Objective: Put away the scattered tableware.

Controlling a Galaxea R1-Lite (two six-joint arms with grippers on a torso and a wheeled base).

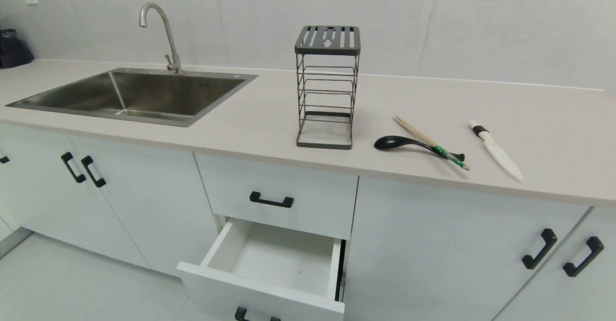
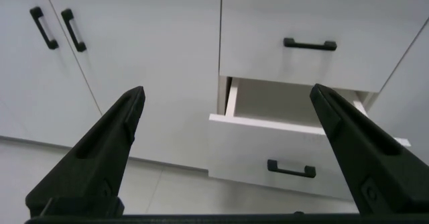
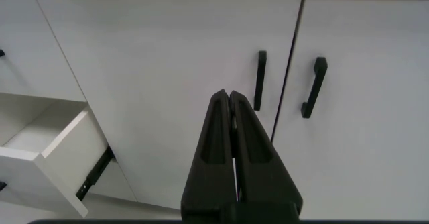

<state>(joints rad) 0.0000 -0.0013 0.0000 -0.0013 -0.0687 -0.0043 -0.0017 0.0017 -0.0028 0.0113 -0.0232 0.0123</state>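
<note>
White pulled-out lower drawer gapes below the dark slot-topped wire rack; right of the rack lie a black plastic spoon, green-tipped wooden chopsticks across its handle, then a white knife; the steel sink sits left of the rack; the left gripper, fingers spread wide, faces the drawer; the right gripper, fingers pressed together, empty, faces white cupboard doors.

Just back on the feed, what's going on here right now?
Nothing is being handled yet. The spoon, chopsticks and knife lie on the counter beside the rack, the chopsticks crossing the spoon's handle. The lower drawer stands open. The left pincer is open and faces that drawer; the right pincer is shut, in front of the cupboard doors. Both are empty.
</note>
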